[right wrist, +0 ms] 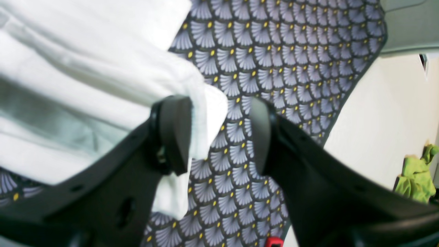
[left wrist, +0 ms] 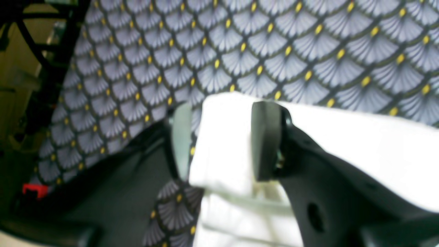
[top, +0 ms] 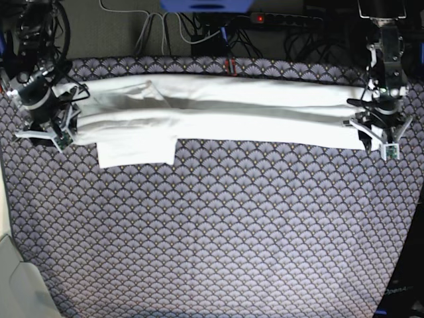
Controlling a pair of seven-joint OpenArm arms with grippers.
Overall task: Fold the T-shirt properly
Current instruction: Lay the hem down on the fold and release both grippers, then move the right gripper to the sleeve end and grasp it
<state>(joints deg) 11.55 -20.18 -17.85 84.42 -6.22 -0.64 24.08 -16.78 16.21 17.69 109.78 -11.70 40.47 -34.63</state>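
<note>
T-shirt lies as a long white band across the top of the worktop. Left gripper at base view's right edge: fingers apart, hem between them. Right gripper at left edge: fingers part open, one finger against the cloth, no grip.

Both arms reach out at opposite ends; the left tool stands parted, the right tool is part open.

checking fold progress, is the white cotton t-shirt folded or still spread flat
Partly folded: the white cotton T-shirt lies as a long, narrow layered band across the patterned tablecloth, with one sleeve sticking out below it.
</note>
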